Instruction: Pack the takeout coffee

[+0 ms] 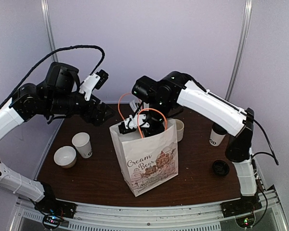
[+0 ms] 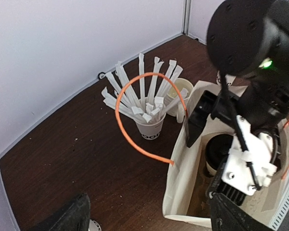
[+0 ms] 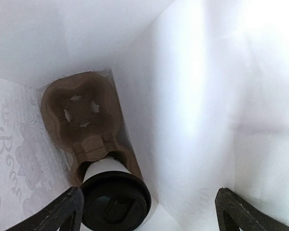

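Bag (image 1: 149,159) sits mid-way along the table (image 1: 101,180), mouth up for loading. Your right gripper (image 3: 148,211) is inside it, fingers wide, empty; left gripper (image 2: 149,219) spread too, maybe steadying the rim, hard to tell. Carrier (image 3: 82,115) at the bottom keeps one lidded cup (image 3: 114,199) upright; second cup (image 1: 217,135) by the table's right edge.

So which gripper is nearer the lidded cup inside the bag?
Right. The right gripper is down inside the paper bag, open over the lidded cup; the left gripper is up by the bag's rim.
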### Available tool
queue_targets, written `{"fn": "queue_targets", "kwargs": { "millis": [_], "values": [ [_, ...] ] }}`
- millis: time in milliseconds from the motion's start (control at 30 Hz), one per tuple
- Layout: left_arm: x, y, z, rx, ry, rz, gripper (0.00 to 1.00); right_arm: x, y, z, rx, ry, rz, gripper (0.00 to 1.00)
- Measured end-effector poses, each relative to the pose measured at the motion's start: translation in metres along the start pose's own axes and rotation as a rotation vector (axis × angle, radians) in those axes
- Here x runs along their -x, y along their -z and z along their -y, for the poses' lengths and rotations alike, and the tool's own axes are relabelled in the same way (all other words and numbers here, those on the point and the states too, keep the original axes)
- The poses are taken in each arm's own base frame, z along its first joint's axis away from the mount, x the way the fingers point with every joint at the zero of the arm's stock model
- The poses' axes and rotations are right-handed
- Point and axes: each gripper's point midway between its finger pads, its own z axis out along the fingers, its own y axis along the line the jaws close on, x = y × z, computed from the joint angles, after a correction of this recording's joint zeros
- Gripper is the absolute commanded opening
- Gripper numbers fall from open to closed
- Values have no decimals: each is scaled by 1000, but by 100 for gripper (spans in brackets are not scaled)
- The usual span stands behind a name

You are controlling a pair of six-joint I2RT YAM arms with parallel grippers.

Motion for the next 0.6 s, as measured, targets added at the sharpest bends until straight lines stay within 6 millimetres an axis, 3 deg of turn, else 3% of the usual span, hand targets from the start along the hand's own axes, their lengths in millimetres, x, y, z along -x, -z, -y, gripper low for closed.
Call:
{"fn": "queue_targets", "kwargs": {
  "millis": [300, 600],
  "values": [
    [-16, -39, 1, -29, 71, -72, 86, 7, 41, 0, -73, -23, 68, 99],
    [-13, -50, 19, -146, 131, -70, 81, 3, 51, -8, -76, -41, 77, 96]
  ]
}}
